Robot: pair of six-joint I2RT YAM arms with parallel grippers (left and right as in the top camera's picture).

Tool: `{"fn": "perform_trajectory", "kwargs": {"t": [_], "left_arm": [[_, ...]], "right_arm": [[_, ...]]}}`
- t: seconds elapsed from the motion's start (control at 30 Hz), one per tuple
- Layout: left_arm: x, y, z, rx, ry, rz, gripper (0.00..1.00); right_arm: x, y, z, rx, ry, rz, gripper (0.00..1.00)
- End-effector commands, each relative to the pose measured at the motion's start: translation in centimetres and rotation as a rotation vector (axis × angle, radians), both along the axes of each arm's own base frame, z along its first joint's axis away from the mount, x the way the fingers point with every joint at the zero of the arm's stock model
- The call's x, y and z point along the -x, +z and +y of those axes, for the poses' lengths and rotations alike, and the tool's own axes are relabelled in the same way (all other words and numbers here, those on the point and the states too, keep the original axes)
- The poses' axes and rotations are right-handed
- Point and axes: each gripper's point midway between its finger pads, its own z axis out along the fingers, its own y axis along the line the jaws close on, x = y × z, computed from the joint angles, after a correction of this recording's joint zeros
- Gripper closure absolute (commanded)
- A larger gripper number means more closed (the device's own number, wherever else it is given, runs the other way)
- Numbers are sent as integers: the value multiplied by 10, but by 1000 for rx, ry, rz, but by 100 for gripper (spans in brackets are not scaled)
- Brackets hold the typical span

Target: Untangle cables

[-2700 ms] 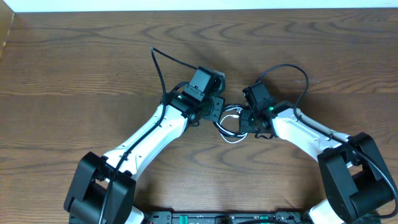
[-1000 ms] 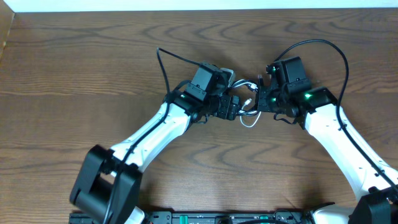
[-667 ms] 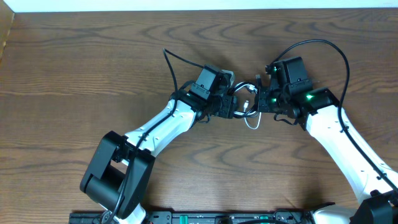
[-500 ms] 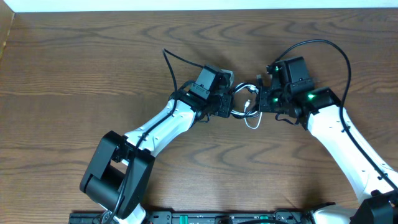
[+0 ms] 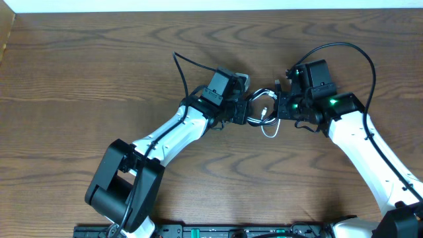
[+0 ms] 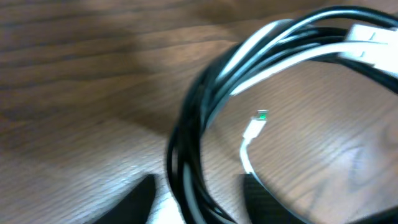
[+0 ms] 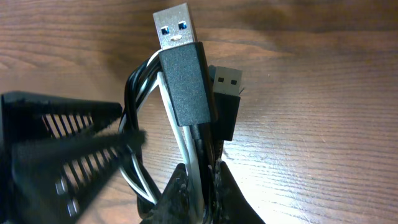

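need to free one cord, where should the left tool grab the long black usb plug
Likely the long black USB plug by its flat-sided housing, behind the silver tip. It sticks straight out past the right tool, which pinches the cables behind it, so the left tool could come from the free tip end.

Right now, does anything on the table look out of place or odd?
Only the cables: black and white cords are wound into one tight loop, pinched in the right end effector, with two USB plugs sticking out side by side. Nothing looks damaged or spilled.
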Motion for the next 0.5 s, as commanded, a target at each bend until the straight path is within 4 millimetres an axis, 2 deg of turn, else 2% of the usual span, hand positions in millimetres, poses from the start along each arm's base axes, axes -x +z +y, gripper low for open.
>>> {"fn": "perform_trajectory", "kwargs": {"t": [0.0, 0.1, 0.4, 0.43, 0.47], "left_arm": [[11, -2, -10, 53, -57, 35, 27], [15, 4, -18, 101, -92, 48, 20], [17, 5, -20, 116, -104, 53, 18], [17, 5, -20, 116, -104, 53, 22], [17, 5, -20, 116, -104, 53, 37]], "right_arm": [[-5, 18, 1, -28, 7, -47, 99], [-4, 18, 1, -32, 10, -46, 99], [-3, 29, 23, -143, 87, -61, 99], [-4, 29, 23, -144, 88, -63, 99], [-4, 29, 23, -145, 88, -63, 99]]}}
